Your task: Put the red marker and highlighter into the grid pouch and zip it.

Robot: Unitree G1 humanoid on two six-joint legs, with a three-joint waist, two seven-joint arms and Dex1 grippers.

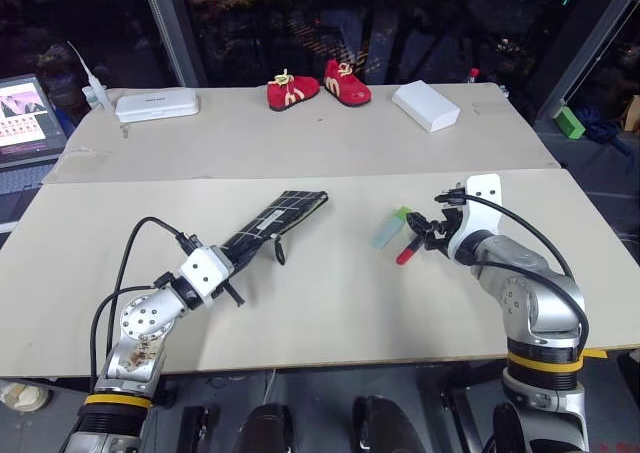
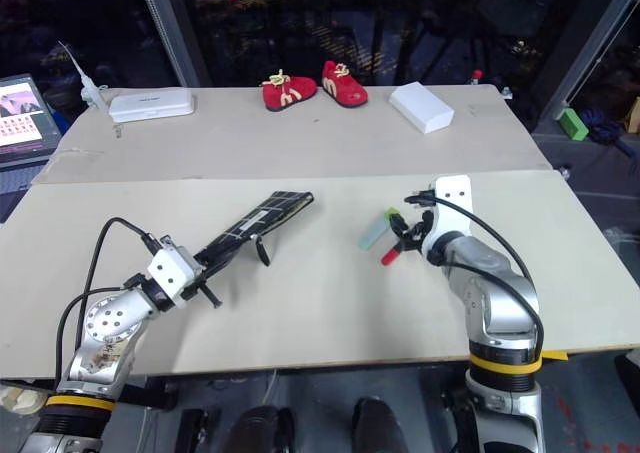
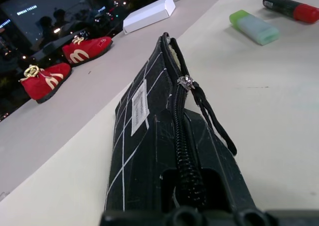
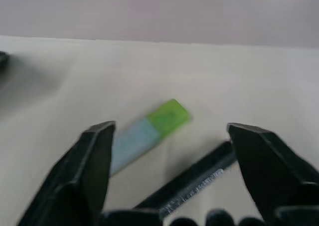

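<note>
Left gripper point(image 1: 240, 260), jaws clamped on the grid pouch point(image 1: 275, 223) at centre-left of the bench point(image 1: 330, 303). Right gripper point(image 4: 169, 161), jaws wide, over the red marker point(image 1: 407, 251) beside the highlighter point(image 1: 390, 229), centre-right.

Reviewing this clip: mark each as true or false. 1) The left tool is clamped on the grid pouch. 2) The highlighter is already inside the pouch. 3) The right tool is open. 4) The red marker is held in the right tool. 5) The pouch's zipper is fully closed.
1) True: the left tool is shut on the near end of the grid pouch.
2) False: the highlighter lies on the table, apart from the pouch.
3) True: the right tool is open above the pens.
4) False: the red marker lies on the table beside the highlighter.
5) False: the zipper is partly open.
</note>
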